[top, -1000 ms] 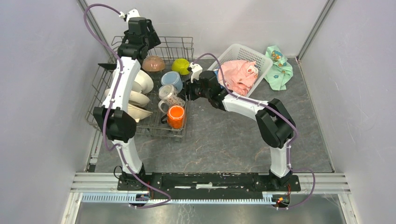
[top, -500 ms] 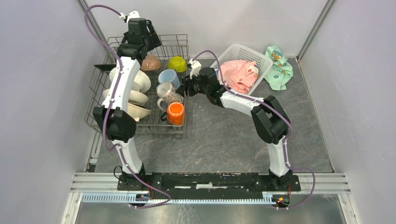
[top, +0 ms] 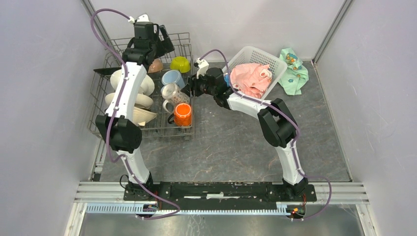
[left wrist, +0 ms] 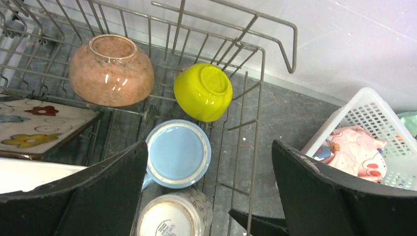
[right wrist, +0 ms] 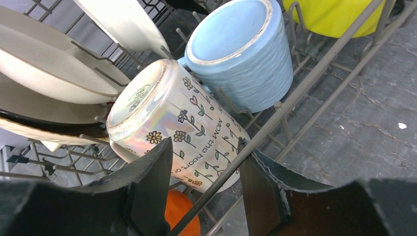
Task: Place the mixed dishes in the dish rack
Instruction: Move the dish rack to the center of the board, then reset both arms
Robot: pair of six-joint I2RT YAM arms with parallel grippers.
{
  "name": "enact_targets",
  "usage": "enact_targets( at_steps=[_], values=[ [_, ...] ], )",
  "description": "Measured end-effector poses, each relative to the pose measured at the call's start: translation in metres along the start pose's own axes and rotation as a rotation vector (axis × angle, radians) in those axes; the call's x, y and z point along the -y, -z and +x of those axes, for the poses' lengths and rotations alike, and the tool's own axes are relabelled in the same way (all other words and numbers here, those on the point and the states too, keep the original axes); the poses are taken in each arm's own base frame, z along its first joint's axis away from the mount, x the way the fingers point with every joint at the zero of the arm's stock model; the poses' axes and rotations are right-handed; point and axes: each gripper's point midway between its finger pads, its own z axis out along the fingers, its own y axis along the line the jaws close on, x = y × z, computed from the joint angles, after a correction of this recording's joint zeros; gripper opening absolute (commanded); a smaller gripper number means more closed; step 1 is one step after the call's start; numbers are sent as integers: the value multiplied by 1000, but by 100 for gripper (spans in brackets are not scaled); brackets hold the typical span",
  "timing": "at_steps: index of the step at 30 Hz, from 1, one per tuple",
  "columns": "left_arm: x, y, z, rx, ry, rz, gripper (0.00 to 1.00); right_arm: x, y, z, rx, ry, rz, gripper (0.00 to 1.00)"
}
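Note:
The grey wire dish rack (top: 147,132) stands at the left and holds the dishes. Upside down along its right side are an orange mug (top: 183,114), a white patterned mug (top: 170,93) and a light-blue mug (top: 171,77). A lime-green bowl (top: 180,64) and a tan bowl (top: 156,65) sit at the back. White plates (top: 142,101) stand on the left. My right gripper (right wrist: 206,150) is open and straddles the rack's right wall rail (right wrist: 295,103) beside the patterned mug (right wrist: 177,123). My left gripper (left wrist: 210,145) is open and empty, above the light-blue mug (left wrist: 178,153).
A white plastic lattice basket (top: 275,61) with a pink cloth (top: 251,78) stands right of the rack. A mint-green patterned cloth (top: 294,71) lies at the back right. A flowered plate (left wrist: 39,128) stands at the rack's left. Grey walls close in the sides.
The rack with its dishes has slid left and toward the back wall. My right gripper has moved left with it at the rail. My left gripper has shifted slightly right.

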Motion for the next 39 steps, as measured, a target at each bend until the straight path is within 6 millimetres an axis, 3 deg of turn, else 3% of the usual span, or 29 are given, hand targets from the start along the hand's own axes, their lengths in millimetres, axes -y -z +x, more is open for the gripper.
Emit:
enact_targets(
  at_steps=[7, 8, 9, 13, 16, 18, 24, 27, 32, 39],
  values=[
    [5, 13, 4, -22, 1, 45, 100, 4, -3, -3, 16, -4, 31, 66],
    [7, 14, 4, -23, 2, 51, 100, 4, -3, -4, 12, 2, 32, 76],
    [9, 15, 4, -25, 3, 62, 100, 4, -3, -7, 10, 18, 32, 96],
    [14, 24, 1, -25, 6, 97, 100, 4, 3, -30, 28, 36, 46, 98],
    [18, 39, 4, -32, 12, 127, 100, 2, 26, -48, 31, 50, 70, 98],
    [20, 52, 8, -43, 15, 149, 100, -1, 49, -65, 41, 67, 87, 98],
    [41, 103, 37, -119, 27, 295, 100, -14, 146, -134, 94, 84, 208, 98],
    [57, 131, 56, -172, 28, 403, 100, -16, 194, -153, 111, 82, 296, 98],
    [65, 173, 71, -212, 46, 513, 100, -13, 269, -157, 112, 57, 476, 98],
    [63, 214, 52, -126, 46, 570, 100, -12, 347, -156, 164, 6, 643, 98]
  ],
)
